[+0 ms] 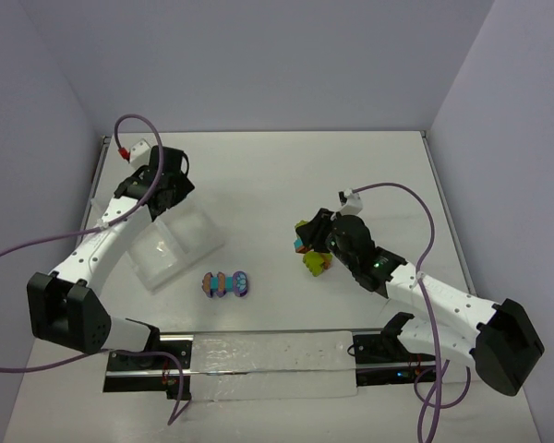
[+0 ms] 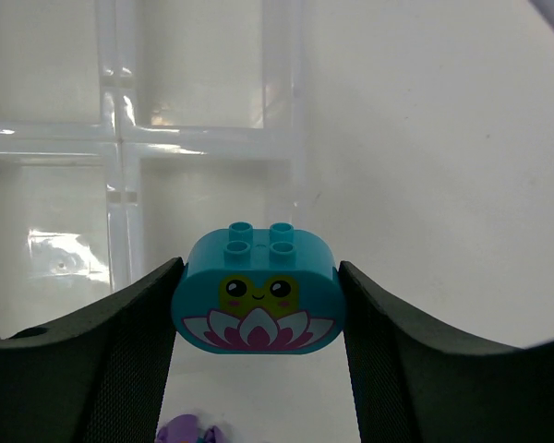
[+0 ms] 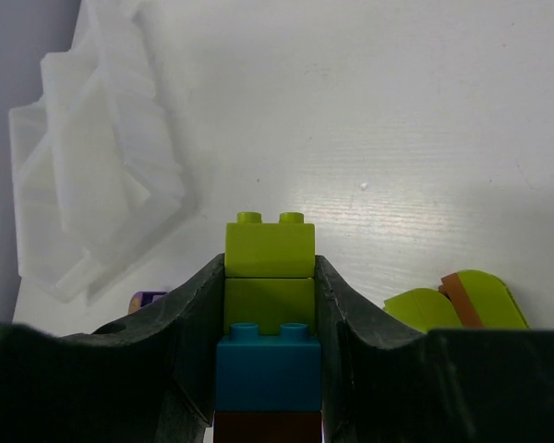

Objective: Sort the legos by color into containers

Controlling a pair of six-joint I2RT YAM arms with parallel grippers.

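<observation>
Top view: my left hand (image 1: 163, 192) hangs over the tray (image 1: 192, 247); a cluster (image 1: 225, 283) lies on the desk (image 1: 286, 175). Left wrist: this hand holds a turquoise brick (image 2: 257, 300). Right wrist: my right hand (image 3: 269, 269) is closed on a lime-turquoise stack (image 3: 269, 318).

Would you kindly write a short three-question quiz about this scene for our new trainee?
1. True or false: the left jaws hold a purple brick.
2. The brick sticking furthest out of the stack in the right jaws is: A lime green, B purple, C orange.
3. Fill in: the white tray lies on the ___ arm's side.
Key: 1 false, it is a turquoise brick; 2 A; 3 left.
</observation>
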